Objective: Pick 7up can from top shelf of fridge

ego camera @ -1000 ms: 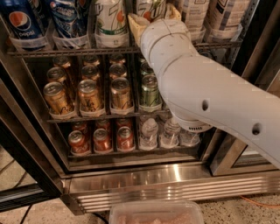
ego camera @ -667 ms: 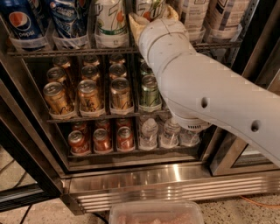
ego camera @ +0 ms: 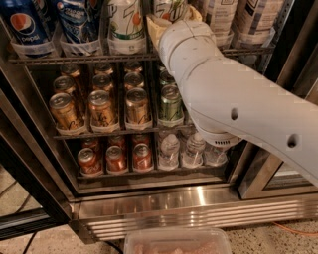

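Note:
The fridge (ego camera: 198, 211) stands open in front of me. Its top shelf (ego camera: 74, 58) carries cans in clear trays. One white-silver 7up can (ego camera: 126, 25) stands left of my arm. A second 7up can (ego camera: 169, 7) stands just right of it, and my gripper (ego camera: 171, 16) is at this can, its tan parts on either side of it at the can's lower half. My white arm (ego camera: 233, 104) reaches up from the lower right and hides the shelf behind it.
Blue Pepsi cans (ego camera: 25, 25) stand at the shelf's left, pale cans (ego camera: 218, 20) at its right. The middle rack holds copper-orange cans (ego camera: 102, 106) and green cans (ego camera: 170, 103). Red cans (ego camera: 117, 158) and water bottles (ego camera: 169, 149) stand below. A clear plastic tub (ego camera: 176, 240) lies in front of the base.

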